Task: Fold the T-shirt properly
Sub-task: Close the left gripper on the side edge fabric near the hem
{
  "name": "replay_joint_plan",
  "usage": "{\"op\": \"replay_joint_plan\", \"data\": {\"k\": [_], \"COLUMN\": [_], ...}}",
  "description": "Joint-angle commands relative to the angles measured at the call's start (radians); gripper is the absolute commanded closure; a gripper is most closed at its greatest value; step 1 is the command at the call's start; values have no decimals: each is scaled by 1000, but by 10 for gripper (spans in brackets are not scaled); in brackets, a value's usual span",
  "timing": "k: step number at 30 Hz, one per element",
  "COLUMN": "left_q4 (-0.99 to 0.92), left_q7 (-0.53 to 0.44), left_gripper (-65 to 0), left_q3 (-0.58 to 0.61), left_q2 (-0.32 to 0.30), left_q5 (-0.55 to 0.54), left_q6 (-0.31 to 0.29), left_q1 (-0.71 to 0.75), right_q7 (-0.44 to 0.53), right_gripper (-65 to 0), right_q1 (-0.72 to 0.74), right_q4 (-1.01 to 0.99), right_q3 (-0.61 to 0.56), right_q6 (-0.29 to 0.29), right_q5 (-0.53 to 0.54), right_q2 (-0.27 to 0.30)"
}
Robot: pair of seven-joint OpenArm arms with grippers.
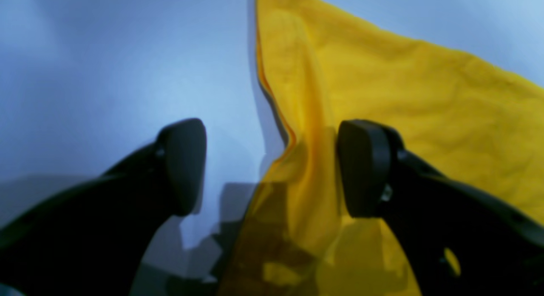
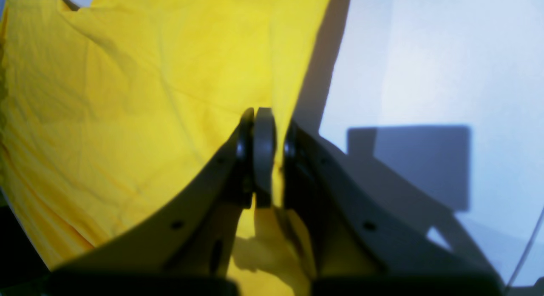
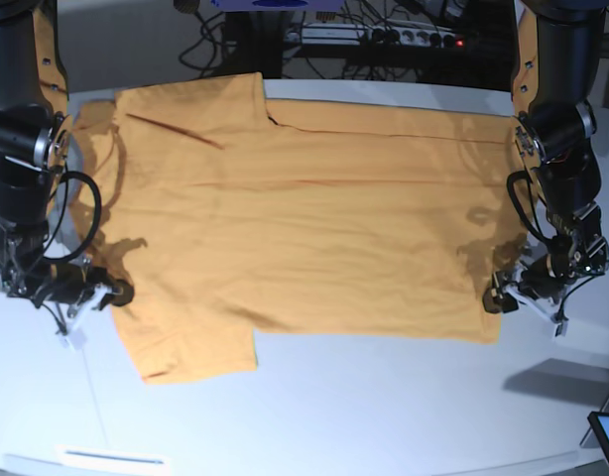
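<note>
Item: large plain orange-yellow short-sleeved cloth T-shirt (image 3: 295,208), lying spread flat across the white table top (image 3: 384,416), sleeves at the base view's left end, hem at its right end. No fold made yet, by the look of it; the spread layout likely serves to give each arm one end to lift.

Right gripper (image 2: 264,155): at the shirt's sleeve end, near the lower sleeve. Jaws pressed together with a pinch of yellow cloth between them; the shirt's edge is raised slightly there. Judged a hold taken ready for lifting that end over.

Left gripper (image 1: 272,168): at the shirt's hem end, by the near corner. Jaws stand wide apart, straddling a raised ridge of the hem edge; one pad touches or nearly touches the cloth, nothing clamped. Judged poised to close on that edge.
</note>
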Motion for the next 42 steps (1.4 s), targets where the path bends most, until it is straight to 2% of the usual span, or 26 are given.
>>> {"op": "replay_joint_plan", "data": {"k": [1,17,20,28,39,42], "left_q4": [-8,-9,-9,-9,-9,-9], "left_q7": [69,69,69,75,75,75], "left_gripper": [-475,-475,-475,-475,-475,-475], "left_q3": [2,0,0,8,8,10], "left_q2": [2,90,93,91,97,105], "left_q5": [55,52,47,-60,-68,-68], "left_q6": [30,29,29,29,23,-28], "left_q1": [2,-26,-26,-23,-20,-20], "right_q7": [-44,-44,-44,-44,-44,-44], "right_gripper": [-3,-3,-3,-3,-3,-3], "right_q1": [9,9,9,7,7,7], "right_q4": [3,3,3,3,3,3], "right_q3": [-2,-2,-2,-2,-2,-2], "right_q6": [-9,-9,-9,-9,-9,-9], "right_q5": [-46,-46,-46,-46,-46,-46], "right_q2": [8,8,8,8,11,12]}}
